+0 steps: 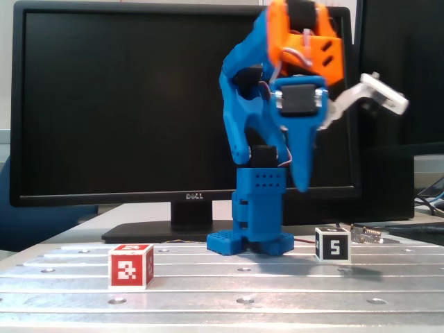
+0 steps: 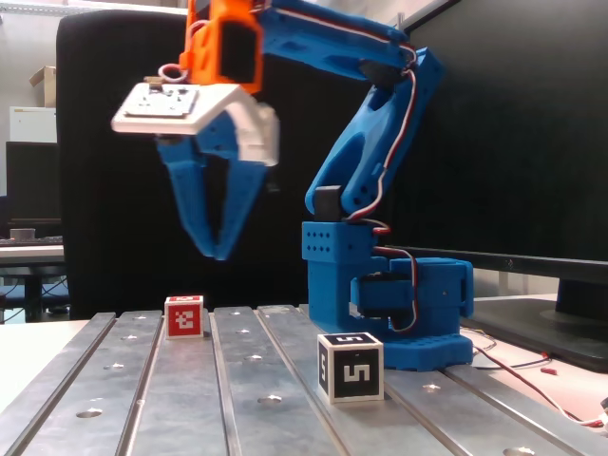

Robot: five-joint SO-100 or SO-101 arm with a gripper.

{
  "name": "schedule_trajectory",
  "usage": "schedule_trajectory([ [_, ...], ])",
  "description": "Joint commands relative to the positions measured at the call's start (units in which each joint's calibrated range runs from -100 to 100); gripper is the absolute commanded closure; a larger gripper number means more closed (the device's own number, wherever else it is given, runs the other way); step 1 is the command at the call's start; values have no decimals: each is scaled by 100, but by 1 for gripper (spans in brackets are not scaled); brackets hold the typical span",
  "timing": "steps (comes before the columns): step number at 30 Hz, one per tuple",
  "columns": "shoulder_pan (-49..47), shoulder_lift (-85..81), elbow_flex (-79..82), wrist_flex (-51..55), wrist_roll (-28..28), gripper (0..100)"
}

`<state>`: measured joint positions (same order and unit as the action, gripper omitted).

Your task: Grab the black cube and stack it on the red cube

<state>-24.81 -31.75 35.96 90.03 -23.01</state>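
Observation:
The black cube [image 1: 333,245] [image 2: 351,367], with a white "5" label, rests on the metal table at the right of a fixed view and nearest the camera in the other. The red cube [image 1: 130,266] [image 2: 184,316] sits apart from it on the same table. My blue gripper [image 1: 303,184] [image 2: 217,253] hangs high above the table, pointing down, with its fingertips together and nothing between them. It is above and slightly left of the black cube in a fixed view, and touches neither cube.
The arm's blue base [image 1: 251,239] [image 2: 399,323] stands on the slotted aluminium table [image 1: 236,288] behind the cubes. A large black monitor [image 1: 125,104] stands right behind the base. Cables [image 2: 532,380] trail beside the base.

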Motion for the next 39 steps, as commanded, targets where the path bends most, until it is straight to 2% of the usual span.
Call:
schedule_trajectory([
  [1, -579, 1, -245, 219, -245, 99],
  [6, -1287, 1, -236, 347, -718, 99],
  [12, -2070, 1, -226, 501, -781, 99],
  [16, -2424, 1, -118, 518, -1050, 99],
  [24, -3059, -325, 497, 450, -1313, 82],
  [32, -3753, -175, 977, 321, -1733, 73],
  [39, -3798, -150, 1031, 321, -1718, 71],
])
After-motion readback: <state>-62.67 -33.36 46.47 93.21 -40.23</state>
